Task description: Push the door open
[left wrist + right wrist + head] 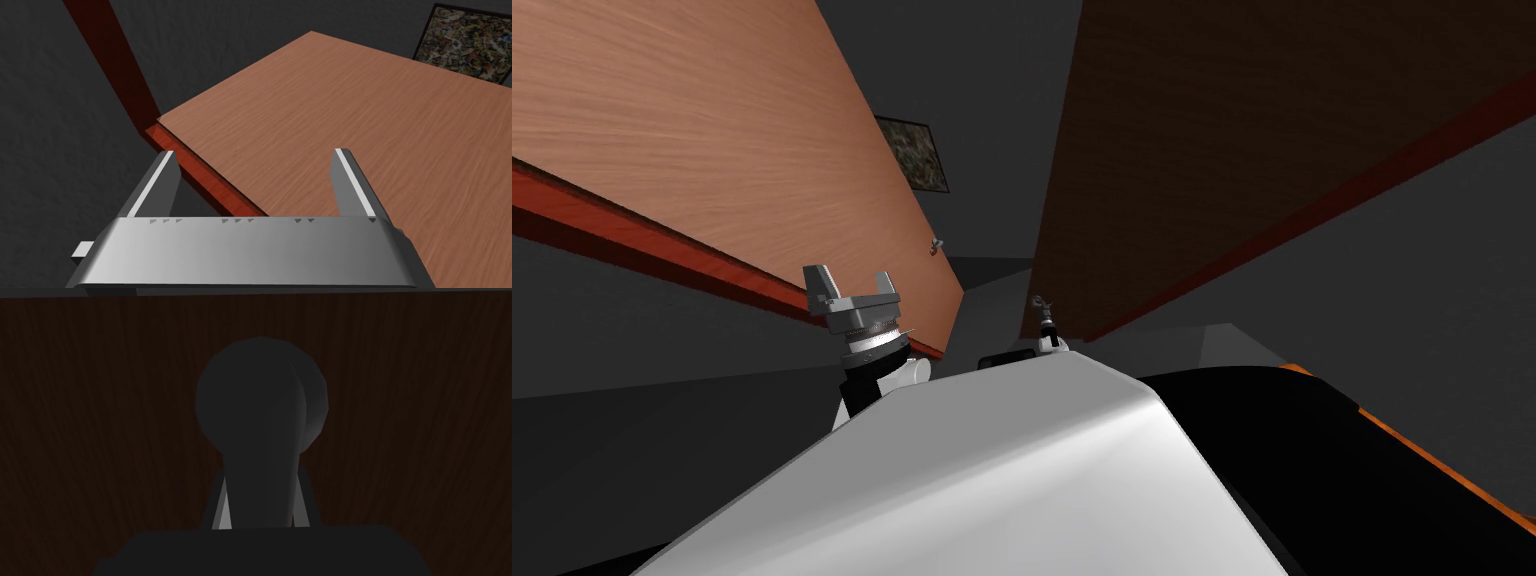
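**Right gripper (261,474).** The two fingers are clamped onto the lever handle (260,413) of the dark brown door (100,413), one finger pressing each side of the lever's shaft. We see only the lower part of each finger (222,508); the tips are hidden behind the lever. The handle is dim grey with a round plate behind it, and the seam between lever and plate is hard to make out.

In the head view this door stands ahead and to our right, its panel cut off by the picture's upper edge. The handle sits at the door's lower far corner, just above the chest's tip, too small for detail. A dark red frame strip (1362,185) runs along the door's right side.

**Left gripper (255,165).** The fingers are spread wide with nothing between them. The gripper is raised ahead of our left shoulder, near a second, light brown wooden door (350,125). We cannot tell whether it touches that panel. A red frame (210,182) borders the panel's edge, with dark grey wall (50,125) beside it. A small handle (937,245) sits at this door's far edge, too small to read its shape.

**Surroundings.** A framed speckled painting (470,42) hangs on the wall beyond, cut off at the corner of the left wrist view and partly hidden by the light door in the head view. At the head view's lower right, a black area (1272,450) is edged by an orange strip (1412,442), which we cannot identify.
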Controlling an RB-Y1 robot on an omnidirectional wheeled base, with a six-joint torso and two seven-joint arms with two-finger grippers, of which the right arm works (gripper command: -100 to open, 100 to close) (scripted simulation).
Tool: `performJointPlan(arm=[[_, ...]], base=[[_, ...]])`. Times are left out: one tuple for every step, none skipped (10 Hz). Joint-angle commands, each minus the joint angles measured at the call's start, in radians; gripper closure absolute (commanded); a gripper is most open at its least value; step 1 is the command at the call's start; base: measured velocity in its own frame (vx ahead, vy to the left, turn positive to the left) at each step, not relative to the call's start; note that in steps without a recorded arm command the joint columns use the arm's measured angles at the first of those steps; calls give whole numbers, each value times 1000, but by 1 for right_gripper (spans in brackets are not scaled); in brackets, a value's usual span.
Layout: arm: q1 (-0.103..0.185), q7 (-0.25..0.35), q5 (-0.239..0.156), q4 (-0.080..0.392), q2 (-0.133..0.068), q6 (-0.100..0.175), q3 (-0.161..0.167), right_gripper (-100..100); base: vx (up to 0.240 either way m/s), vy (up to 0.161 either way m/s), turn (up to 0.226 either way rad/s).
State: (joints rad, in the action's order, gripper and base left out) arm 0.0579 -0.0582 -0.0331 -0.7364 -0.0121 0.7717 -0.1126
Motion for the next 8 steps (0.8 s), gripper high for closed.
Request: performJointPlan(arm=[[-4,-8,-10,-23,-16,-9,-22,100],[-4,-10,-16,-23,-21,-9,-33,100],[-4,-13,-23,-24,-26,-10,-44,100],[-4,-13,-23,-24,-26,-10,-44,100],[-4,-13,-23,-24,-26,-10,-44,100],[-4,-13,-23,-24,-26,-10,-44,100],[-4,-19,-36,-24,-35,-10,-69,100],[-4,-21,-40,-25,-37,-10,-75,100]], base=[[199,49,-63],[223,56,-44],[227,41,-61],[137,32,-34],[40,17,-7],[-18,3,18],[91,41,-55],[168,68,-112]])
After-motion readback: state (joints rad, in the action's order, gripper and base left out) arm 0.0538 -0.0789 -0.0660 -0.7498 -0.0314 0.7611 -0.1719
